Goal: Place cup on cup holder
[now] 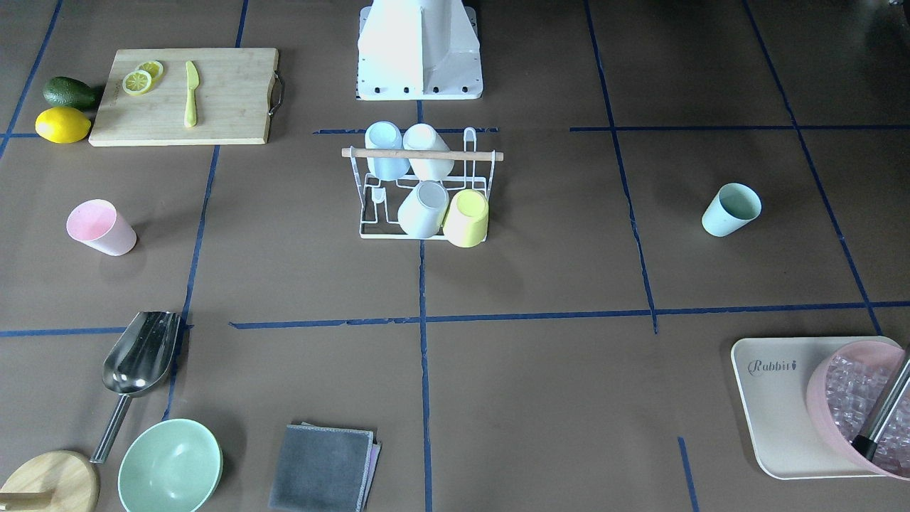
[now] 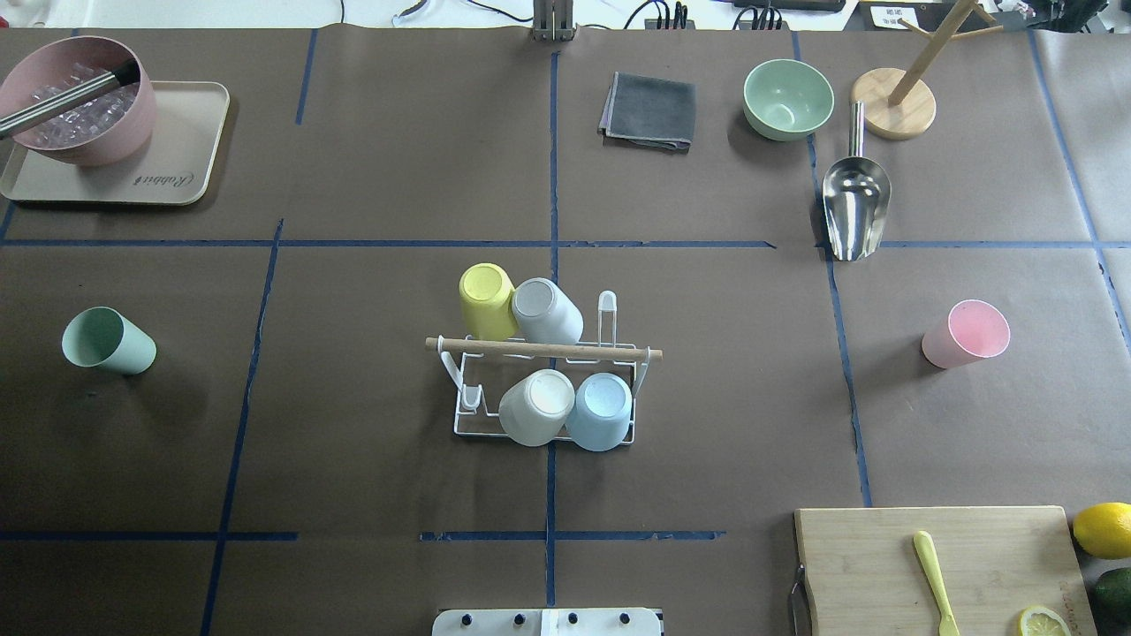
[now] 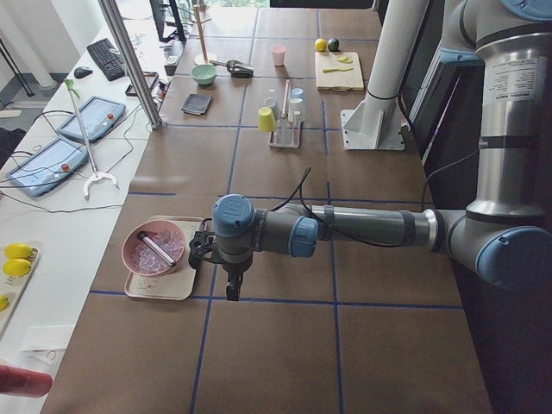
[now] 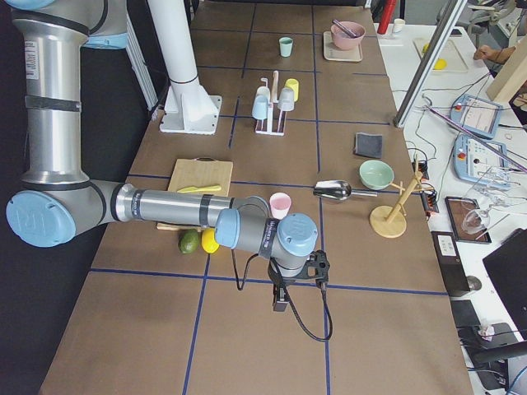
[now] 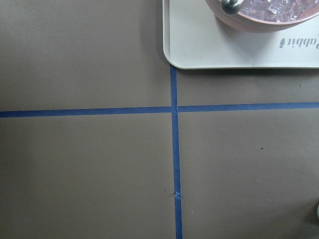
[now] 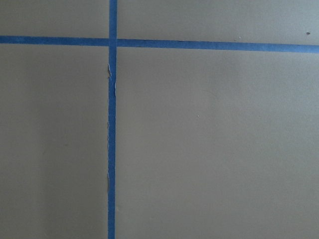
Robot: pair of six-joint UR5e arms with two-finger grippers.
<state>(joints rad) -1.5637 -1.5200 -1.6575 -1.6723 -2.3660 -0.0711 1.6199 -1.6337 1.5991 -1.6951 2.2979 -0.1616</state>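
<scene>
The cup holder (image 1: 462, 154), a white wire rack with a wooden rod on top, stands at the table's centre and also shows in the overhead view (image 2: 610, 353). Several cups hang on it: yellow, grey, white and light blue. A green cup (image 2: 108, 341) stands at the table's left. A pink cup (image 2: 967, 334) stands at the right. My left gripper (image 3: 233, 289) hangs near the tray, far from the cups. My right gripper (image 4: 280, 300) hangs beyond the lemon. I cannot tell whether either is open or shut.
A beige tray (image 2: 177, 177) holds a pink bowl (image 2: 75, 115) of ice with tongs. A cutting board (image 2: 937, 565) with a knife, a lemon (image 2: 1103, 528), an avocado, a metal scoop (image 2: 853, 208), a green bowl (image 2: 786, 99), a grey cloth (image 2: 649, 110) and a wooden stand (image 2: 894, 113) ring the table.
</scene>
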